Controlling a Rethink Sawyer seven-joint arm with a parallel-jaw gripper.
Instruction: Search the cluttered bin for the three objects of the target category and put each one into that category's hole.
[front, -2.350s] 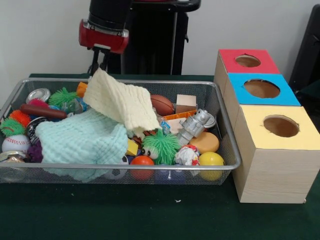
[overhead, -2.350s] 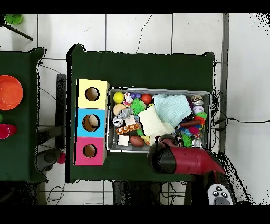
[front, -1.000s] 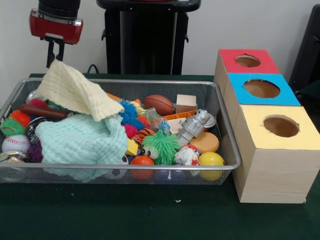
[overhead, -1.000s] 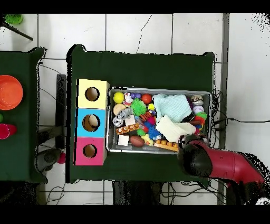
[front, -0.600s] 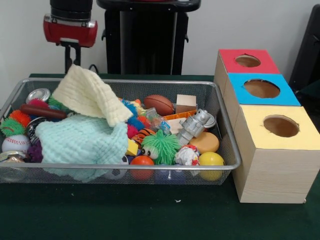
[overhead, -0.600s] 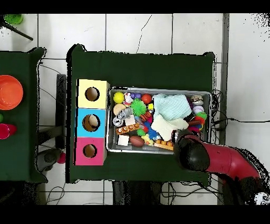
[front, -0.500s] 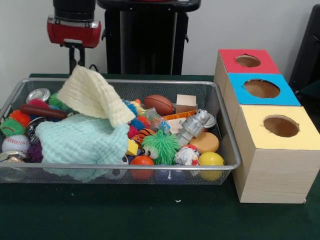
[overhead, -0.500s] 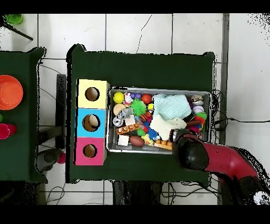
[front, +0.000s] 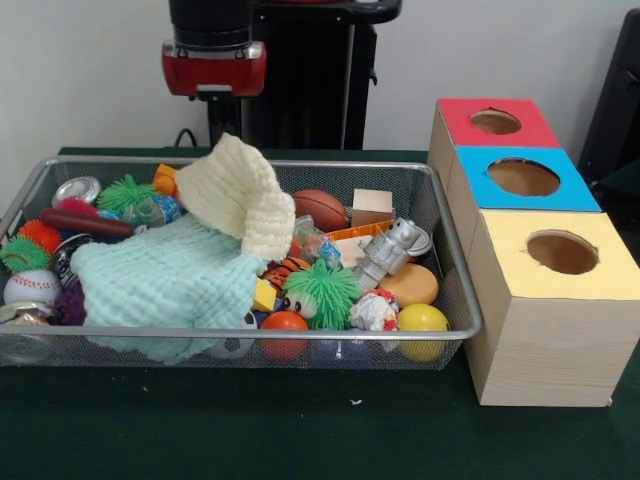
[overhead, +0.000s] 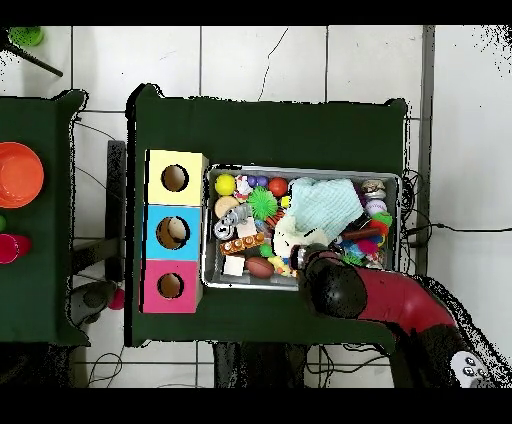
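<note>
— Two cloths cover the wire bin: mint cloth nearest you, cream cloth beyond it, pinched by the hand at 12 o'clock.

— So you're mid-search?

— Likely; next, drop it aside. Toys underneath stay hidden, and the target category isn't clear. Colored boxes wait at 3 o'clock.

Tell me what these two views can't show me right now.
- Gripper: front view, tips buried in the yellow cloth; overhead, the arm covers it. Open or shut: unclear.
- Toys beneath the mint cloth: hidden in both views.
- Inside the red, blue and yellow box holes: too dark to tell.
</note>
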